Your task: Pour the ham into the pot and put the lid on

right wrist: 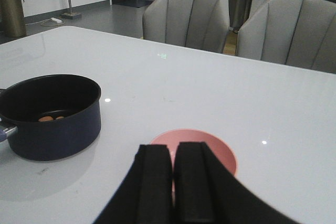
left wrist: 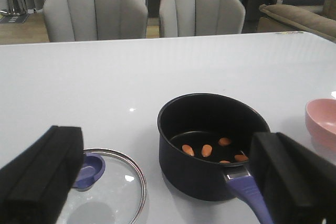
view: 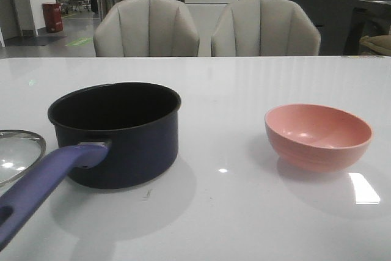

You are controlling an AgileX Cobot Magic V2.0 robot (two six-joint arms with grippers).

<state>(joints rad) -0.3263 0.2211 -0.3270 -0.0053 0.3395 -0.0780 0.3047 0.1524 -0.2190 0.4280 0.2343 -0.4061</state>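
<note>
Ham (left wrist: 207, 150) in pot (left wrist: 212, 142); left gripper (left wrist: 173, 182) spread wide, right gripper (right wrist: 173, 182) pinched closed, both empty.

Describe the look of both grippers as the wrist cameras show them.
Both are plain matte black. The left gripper shows two thick, blocky rectangular fingers with squared edges, wide apart. The right gripper shows two narrower slabs with rounded tips, side by side. No cables, markings or labels are visible; the arms themselves are out of view.
</note>
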